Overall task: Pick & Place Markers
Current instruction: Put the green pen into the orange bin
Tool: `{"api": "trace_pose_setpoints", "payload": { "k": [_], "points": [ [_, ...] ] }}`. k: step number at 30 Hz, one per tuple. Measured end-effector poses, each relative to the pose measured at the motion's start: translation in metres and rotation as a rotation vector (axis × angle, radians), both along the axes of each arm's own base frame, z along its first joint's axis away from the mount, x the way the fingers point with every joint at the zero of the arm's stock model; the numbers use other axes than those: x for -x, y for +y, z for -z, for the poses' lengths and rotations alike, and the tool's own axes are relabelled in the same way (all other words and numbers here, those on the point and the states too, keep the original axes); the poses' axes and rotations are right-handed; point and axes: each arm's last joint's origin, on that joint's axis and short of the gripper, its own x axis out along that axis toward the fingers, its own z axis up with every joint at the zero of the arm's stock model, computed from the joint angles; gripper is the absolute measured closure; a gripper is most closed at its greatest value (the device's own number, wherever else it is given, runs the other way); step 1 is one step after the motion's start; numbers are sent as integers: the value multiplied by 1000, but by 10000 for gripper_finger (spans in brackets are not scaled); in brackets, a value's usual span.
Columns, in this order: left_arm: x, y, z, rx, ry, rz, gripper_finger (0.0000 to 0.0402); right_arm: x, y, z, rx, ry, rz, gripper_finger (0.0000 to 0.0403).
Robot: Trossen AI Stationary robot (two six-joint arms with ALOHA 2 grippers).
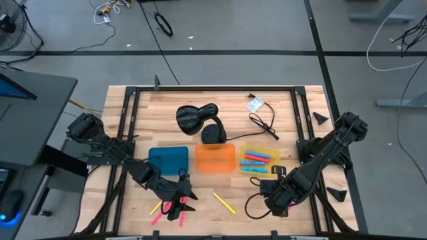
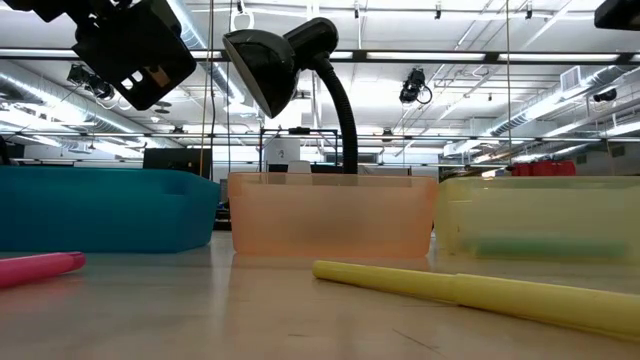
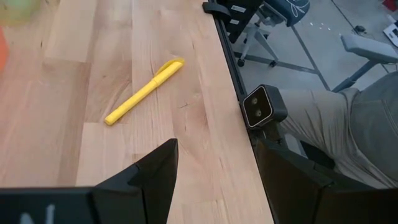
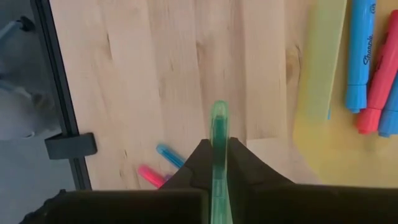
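- Gripping a green marker point(image 4: 219, 155), the right gripper point(image 4: 219, 163) has its fingers clamped on the marker's barrel, whose tip pokes out past the fingertips.
- In the high view the right gripper point(image 1: 277, 197) hangs over the front right of the wooden table point(image 1: 220, 100), just in front of the yellow tray point(image 1: 245, 152).
- The yellow tray holds blue and red markers point(image 1: 257, 162); the right wrist view shows a blue marker point(image 4: 360, 56) and a red marker point(image 4: 379, 87) lying side by side in it.
- A short blue marker point(image 4: 169, 155) and a pink marker point(image 4: 149, 175) lie on the bare wood beside the table's black edge rail point(image 4: 59, 93).
- The left gripper point(image 1: 175, 199) sits at the front of the table, in front of the blue tray point(image 1: 168, 160), with its fingers point(image 3: 158, 174) spread apart and nothing between them.
- Pink markers point(image 1: 160, 212) lie on the table around the left gripper.
- A yellow marker point(image 1: 225, 203) lies alone on the wood between the two grippers, in front of the orange tray point(image 1: 215, 159).
- The three trays stand in a row: blue, orange, yellow from left to right.
- A black desk lamp point(image 1: 199, 121) stands behind the orange tray.
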Motion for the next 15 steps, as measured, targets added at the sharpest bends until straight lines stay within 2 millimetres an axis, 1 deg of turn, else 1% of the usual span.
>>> {"api": "trace_pose_setpoints", "payload": {
  "k": [4,7,15],
  "points": [
    [0,0,0,0,0,0,179,-1,-1,0,3,2,0,385],
    [0,0,0,0,0,0,179,-5,-6,0,7,2,3,385],
    [0,0,0,0,0,0,179,-32,-42,0,35,-11,-13,390]
  ]
}}
